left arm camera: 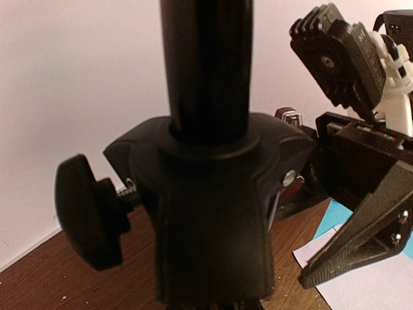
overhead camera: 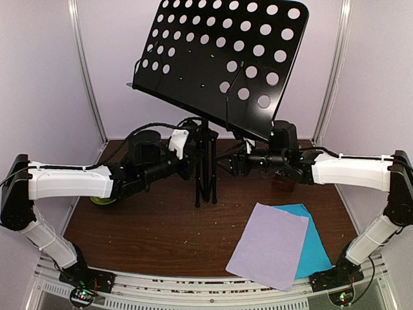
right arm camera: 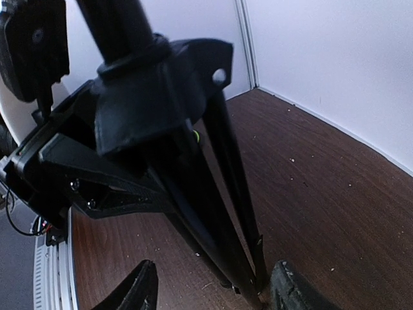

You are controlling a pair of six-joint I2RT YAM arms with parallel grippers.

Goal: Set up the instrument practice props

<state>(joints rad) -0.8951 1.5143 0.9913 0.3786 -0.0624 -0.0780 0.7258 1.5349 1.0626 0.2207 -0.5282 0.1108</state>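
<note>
Our left tool (overhead camera: pixel 191 157) is clamped narrowly on the hub (left arm camera: pixel 213 181) of the black music stand (overhead camera: pixel 219 58), which stands upright at the middle of the counter (overhead camera: pixel 142 226). Our right tool (right arm camera: pixel 213 292) has its jaws roughly half spread. Its fingertips (right arm camera: pixel 139 290) sit low on either side of the tripod legs (right arm camera: pixel 222 187), gripping nothing. The lilac sheet (overhead camera: pixel 268 245) lies partly over the cyan sheet (overhead camera: pixel 317 252) on the near right of the counter, well apart from both tools.
</note>
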